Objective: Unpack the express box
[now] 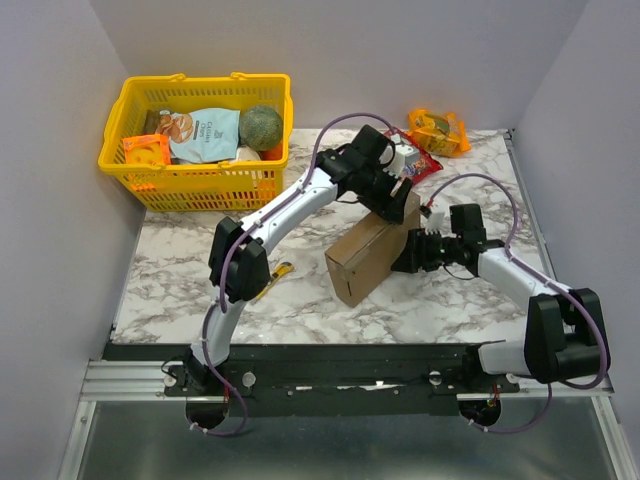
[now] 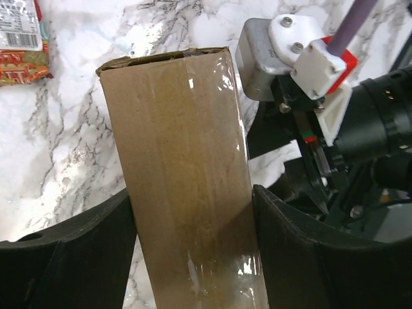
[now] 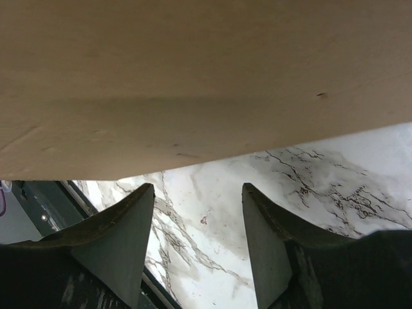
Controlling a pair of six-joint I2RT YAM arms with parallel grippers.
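We see the express box [image 1: 368, 255] near the middle of the marble table [image 1: 180, 260]. It is plain brown cardboard with no markings, and it stands on a long edge with its far end tipped up.

The overhead view shows both arms meeting at the box, the left at its raised far end and the right against its right-hand face. It also takes in a yellow plastic basket [image 1: 130, 150] of groceries at the far left corner, well apart from the box.

The left wrist view shows the box's narrow face. It is matte board under a strip of glossy clear tape, with a slightly ragged far edge. A printed snack packet [image 2: 19, 38] lies on the table beyond it. The left gripper [image 2: 192, 193] straddles that face. Its dark, curved fingers [image 2: 77, 257] lie against the cardboard on both sides, so they clasp the box.

The right wrist view gives us the broad face from close up: smooth board, faintly scuffed, filling the upper half. The right gripper [image 3: 198, 187] stands spread just beneath it. Only veined marble shows between its wedge-shaped fingers, and they hold nothing.
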